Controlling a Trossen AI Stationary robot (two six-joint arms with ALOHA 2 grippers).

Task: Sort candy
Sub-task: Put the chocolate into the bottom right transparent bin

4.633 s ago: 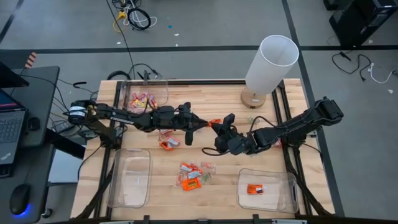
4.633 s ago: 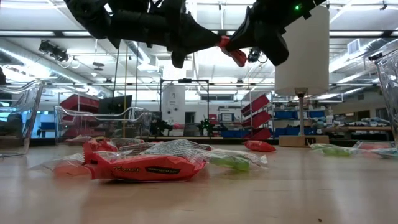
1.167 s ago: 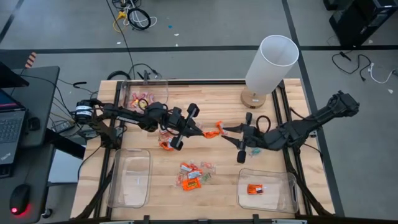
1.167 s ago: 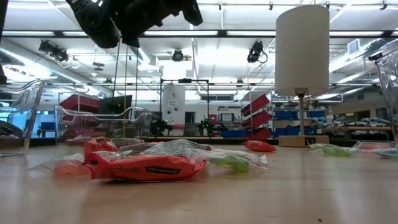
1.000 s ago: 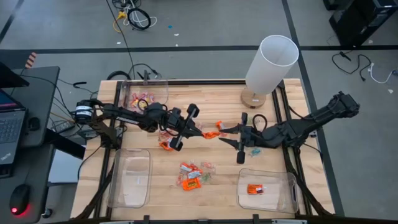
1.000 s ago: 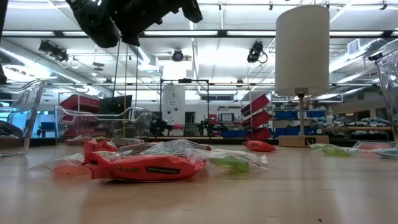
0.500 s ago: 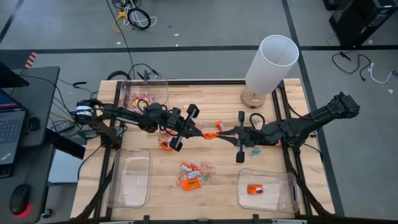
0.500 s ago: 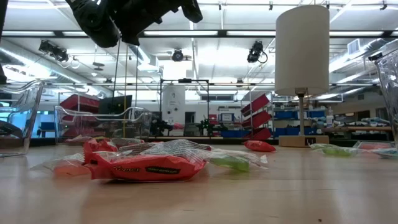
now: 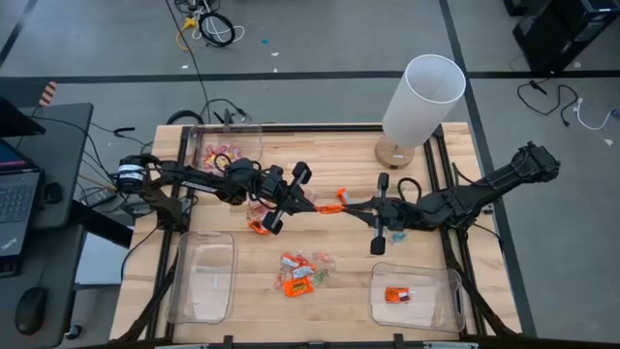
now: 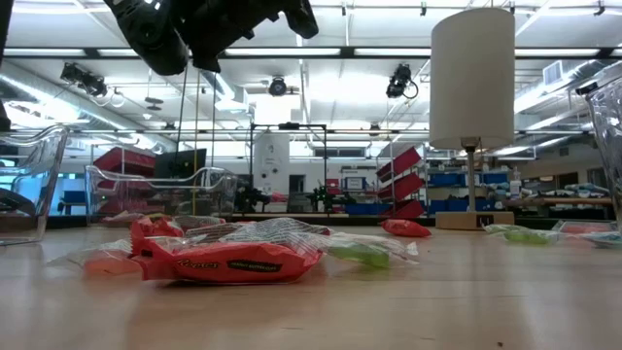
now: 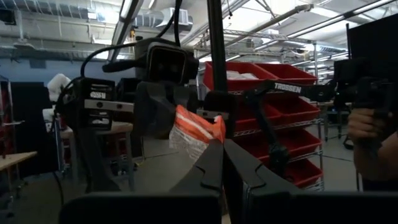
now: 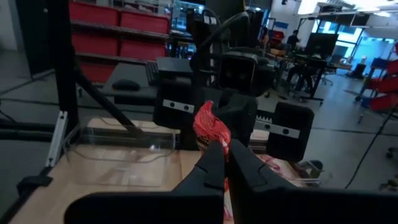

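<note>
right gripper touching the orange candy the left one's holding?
Touching. In the right wrist view the right gripper is shut on the orange candy; in the left wrist view the left gripper pinches its other end.

You see both grippers meeting above the table's middle. The left gripper [image 9: 318,207] and the right gripper [image 9: 346,206] are both closed on one orange candy [image 9: 332,205] between them. A pile of candy [image 9: 302,273] lies at 6 o'clock from it, and the white cylinder [image 9: 420,100] stands at 2 o'clock.
</note>
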